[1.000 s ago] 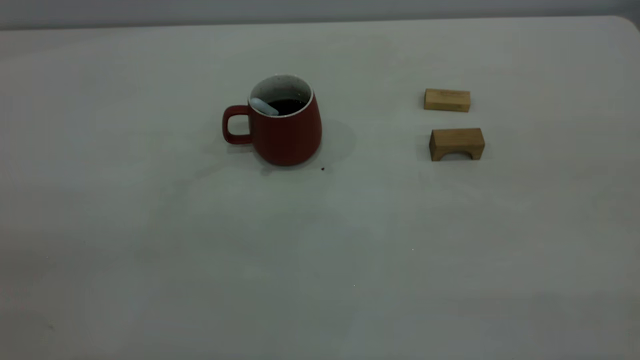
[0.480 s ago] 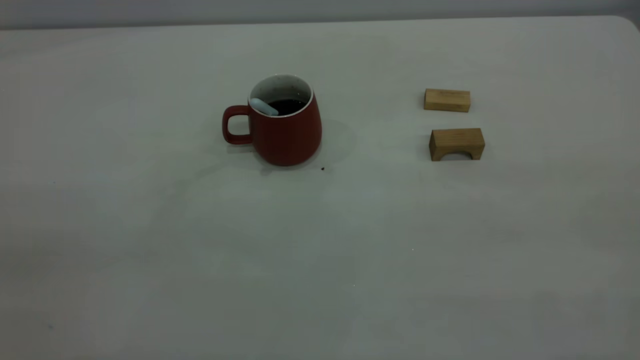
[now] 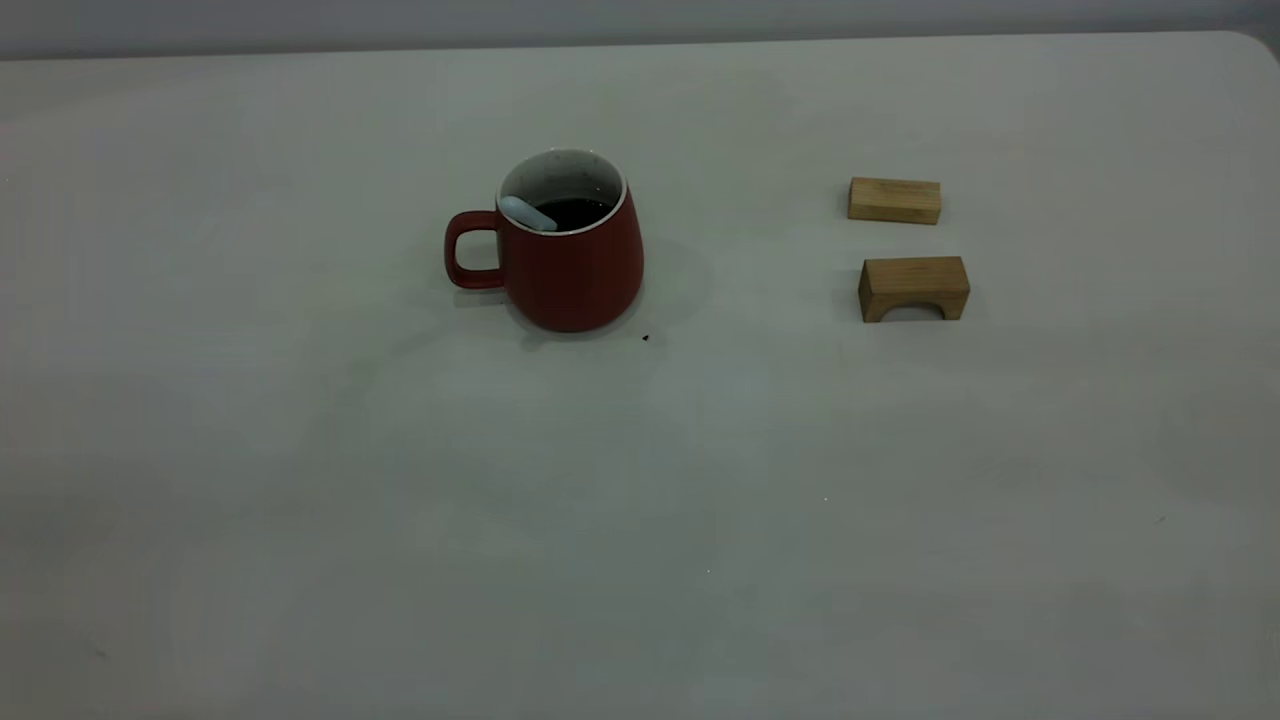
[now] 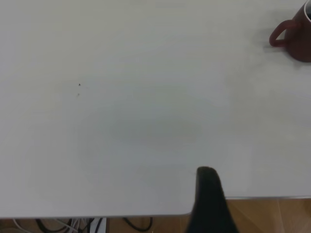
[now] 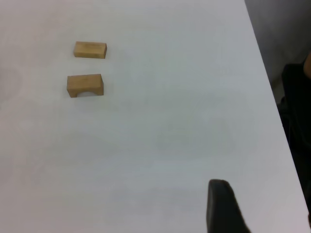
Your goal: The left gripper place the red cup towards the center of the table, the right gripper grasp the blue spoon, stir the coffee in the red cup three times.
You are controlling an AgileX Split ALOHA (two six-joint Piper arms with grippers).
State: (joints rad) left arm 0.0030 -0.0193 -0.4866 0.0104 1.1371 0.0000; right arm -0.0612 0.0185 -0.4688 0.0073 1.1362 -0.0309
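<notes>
Cup (image 3: 570,262) standing near table (image 3: 640,520) centre, spoon (image 3: 527,213) resting inside in coffee (image 3: 572,212), blocks (image 3: 912,287) well right. Looks finished or nearly. Both arms parked off the near edge; jaws' state impossible to tell.

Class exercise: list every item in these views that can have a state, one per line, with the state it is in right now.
red cup: upright on the table, handle towards the left arm's side, ungripped.
coffee: inside the cup.
blue spoon: in the cup, handle resting on the rim.
plain wooden block: lying flat.
arched wooden block: standing, arch downward.
</notes>
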